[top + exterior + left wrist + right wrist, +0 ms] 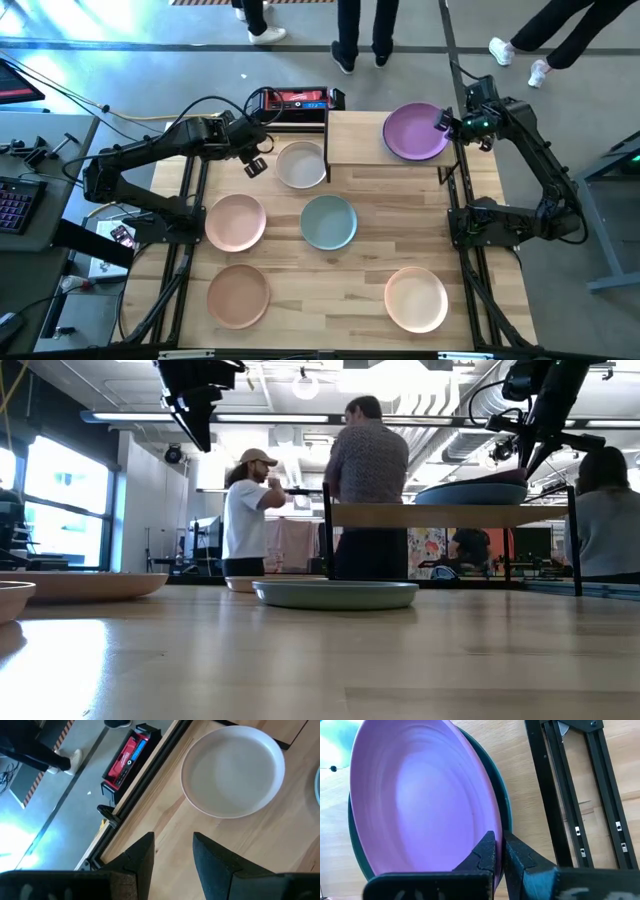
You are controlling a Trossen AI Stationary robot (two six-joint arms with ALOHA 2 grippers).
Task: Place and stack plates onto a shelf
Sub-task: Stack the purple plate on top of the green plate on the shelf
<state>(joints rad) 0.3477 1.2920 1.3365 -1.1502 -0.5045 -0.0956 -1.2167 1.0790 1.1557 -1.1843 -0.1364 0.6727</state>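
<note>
A purple plate (413,132) lies on a dark teal plate (506,805) on the right half of the shelf (352,140). My right gripper (443,122) is shut on the purple plate's right rim. My left gripper (254,163) hangs open above the table, just left of the beige plate (302,165), touching nothing. On the tabletop rest the pink plate (236,222), the sage green plate (329,222), the tan plate (238,295) and the peach plate (416,298). My right gripper pinches the purple plate's rim (487,832) at its right edge, one finger on the inner face and one outside. The fingers come from the table's right, slanting down. The plate sits tilted, its held edge (510,478) raised and its far side on the dark teal plate (465,493).
A red and black box (297,100) sits off the table's far edge beside the shelf. Black frame rails (580,795) run along the table's right side near my right gripper. The shelf's left half (350,135) is bare wood. People stand beyond the far edge (365,470).
</note>
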